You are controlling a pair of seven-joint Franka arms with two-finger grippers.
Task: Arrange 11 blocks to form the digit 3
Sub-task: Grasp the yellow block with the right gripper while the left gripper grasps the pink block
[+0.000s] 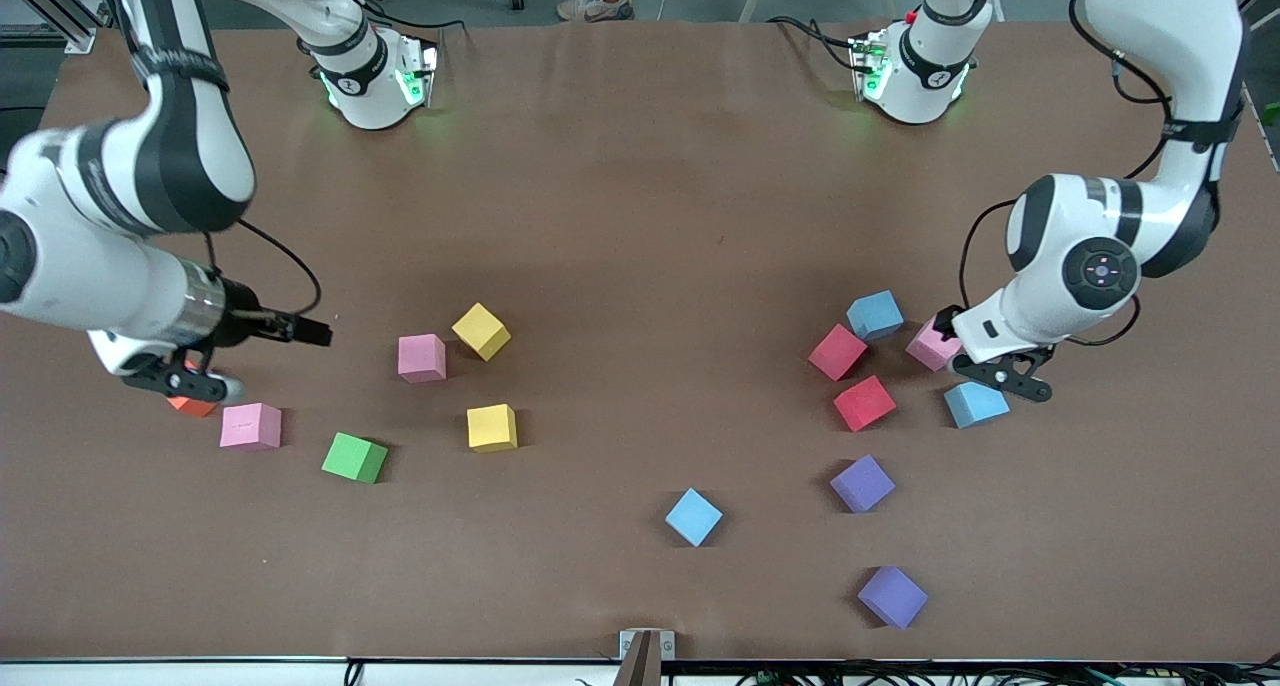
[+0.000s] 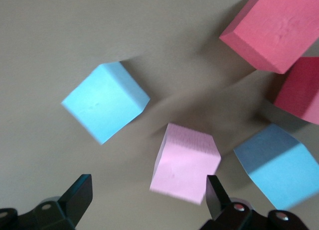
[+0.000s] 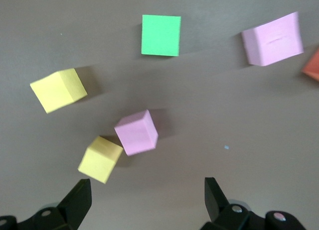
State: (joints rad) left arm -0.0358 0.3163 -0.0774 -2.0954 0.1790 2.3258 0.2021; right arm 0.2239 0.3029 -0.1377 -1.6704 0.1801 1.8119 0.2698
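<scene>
- The blocks lie scattered on the brown table (image 1: 640, 186) in two loose groups; no rows of a digit 3 are formed.
- Toward the left arm's end: a light blue block (image 1: 875, 314), two red blocks (image 1: 837, 352) (image 1: 864, 403), a pink block (image 1: 932, 345) and another light blue block (image 1: 975, 404) sit close together.
- The left gripper (image 1: 1003, 374) hangs low over this group, between the pink block and the second light blue one. In the left wrist view its fingers (image 2: 75, 197) are spread wide and hold nothing; the pink block (image 2: 185, 163) lies just by one fingertip.
- Nearer the front camera lie two purple blocks (image 1: 862, 483) (image 1: 892, 596) and a third light blue block (image 1: 693, 517), each apart.
- Toward the right arm's end: two yellow blocks (image 1: 481, 331) (image 1: 492, 427), a pink block (image 1: 421, 357), a green block (image 1: 354, 457) and another pink block (image 1: 250, 426).
- The right gripper (image 1: 185, 381) is high above the table; an orange cube (image 1: 191, 404) lies just beside that last pink block. In the right wrist view its fingers (image 3: 77, 197) stand wide apart, empty.
</scene>
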